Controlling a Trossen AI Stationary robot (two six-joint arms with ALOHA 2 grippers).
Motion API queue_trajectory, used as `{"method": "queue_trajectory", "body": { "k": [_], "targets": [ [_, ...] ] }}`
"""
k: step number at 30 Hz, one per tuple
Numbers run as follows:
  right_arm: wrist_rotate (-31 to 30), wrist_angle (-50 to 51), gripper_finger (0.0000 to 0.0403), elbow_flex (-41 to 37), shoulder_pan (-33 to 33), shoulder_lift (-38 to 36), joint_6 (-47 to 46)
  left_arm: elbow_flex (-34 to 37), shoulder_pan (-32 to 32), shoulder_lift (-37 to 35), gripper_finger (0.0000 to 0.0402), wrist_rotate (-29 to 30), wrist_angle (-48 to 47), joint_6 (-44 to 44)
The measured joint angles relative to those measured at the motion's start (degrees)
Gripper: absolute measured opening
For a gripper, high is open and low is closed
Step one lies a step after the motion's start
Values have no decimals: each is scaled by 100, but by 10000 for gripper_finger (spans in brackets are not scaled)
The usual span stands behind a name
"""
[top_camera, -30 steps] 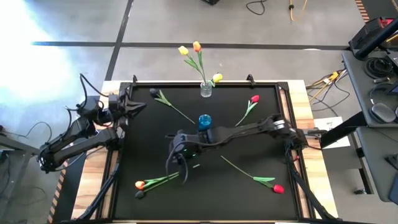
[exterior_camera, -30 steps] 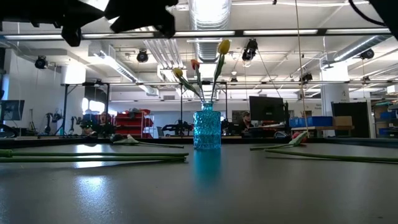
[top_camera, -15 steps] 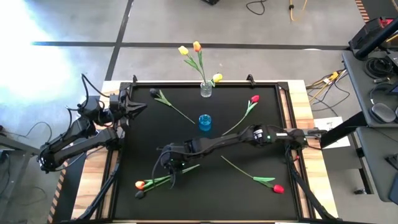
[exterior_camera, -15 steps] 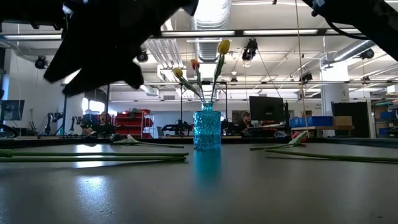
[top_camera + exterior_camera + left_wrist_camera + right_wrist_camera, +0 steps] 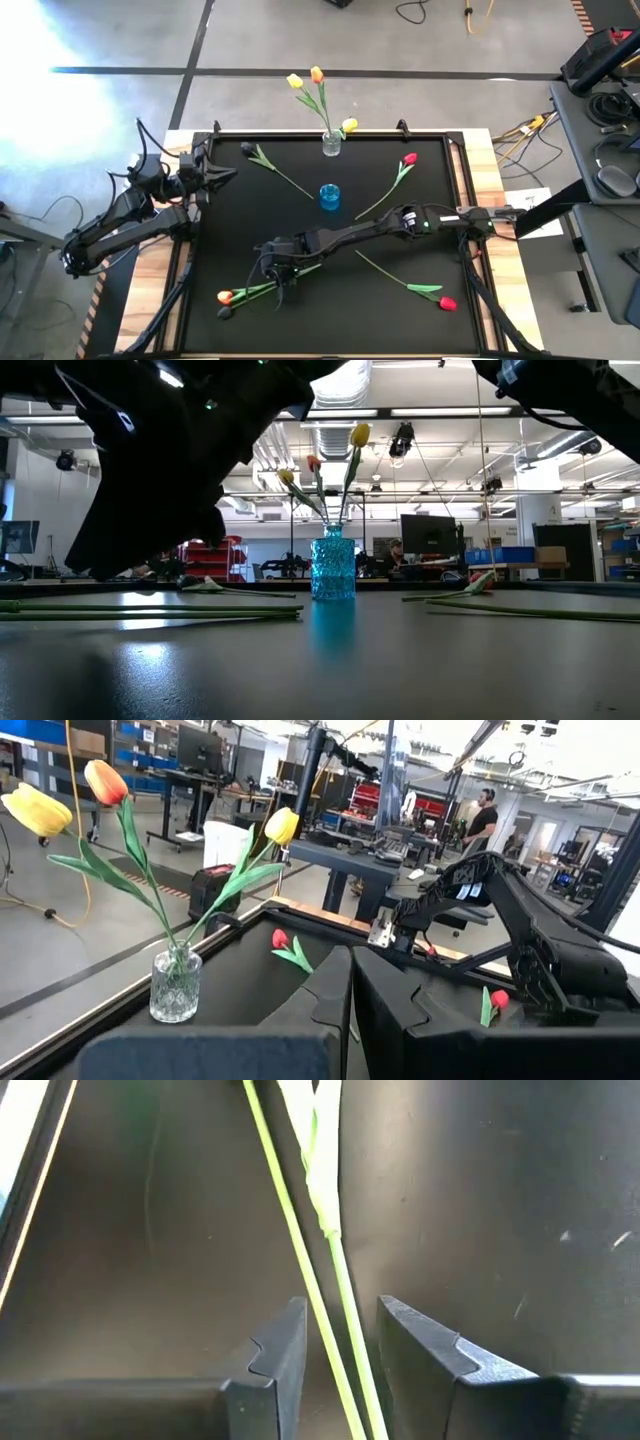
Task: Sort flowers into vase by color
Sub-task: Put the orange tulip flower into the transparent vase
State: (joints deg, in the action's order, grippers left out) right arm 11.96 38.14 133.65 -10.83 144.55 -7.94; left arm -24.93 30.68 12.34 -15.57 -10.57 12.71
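My right gripper point(image 5: 281, 277) is open low over the near-left part of the table. In the right wrist view its fingers point(image 5: 340, 1315) stand on either side of two thin green stems point(image 5: 300, 1240) without touching them. These stems belong to an orange tulip point(image 5: 225, 296) and a dark-headed flower point(image 5: 224, 313) that lie flat on the table. A clear vase point(image 5: 331, 145) at the far edge holds two yellow tulips and one orange tulip. A blue vase point(image 5: 329, 196) stands at the centre. My left gripper point(image 5: 222, 170) waits shut at the left edge.
One red tulip point(image 5: 409, 159) lies right of the blue vase, and another point(image 5: 446, 302) lies near the near-right corner. A dark-headed flower point(image 5: 247, 150) lies at the far left. My right arm stretches across the table's middle. A raised frame point(image 5: 455, 190) borders the black mat.
My right gripper has moved from beside the blue vase toward the near-left part of the table. It has come down over the two stems lying there. The arm has stretched out lower across the table. The flowers have stayed where they were.
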Motion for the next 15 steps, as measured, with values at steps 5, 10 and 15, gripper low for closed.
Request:
{"method": "queue_trajectory", "body": {
  "k": [5,10,15],
  "targets": [
    [-14,5,99,-93,9,0,117,0,0,0,0,-1,8,0],
    [-274,6,98,-247,11,0,143,0,0,-2,0,0,12,0],
    [-299,-16,106,-378,35,0,148,0,0,-4,0,0,14,0]
  ]
}}
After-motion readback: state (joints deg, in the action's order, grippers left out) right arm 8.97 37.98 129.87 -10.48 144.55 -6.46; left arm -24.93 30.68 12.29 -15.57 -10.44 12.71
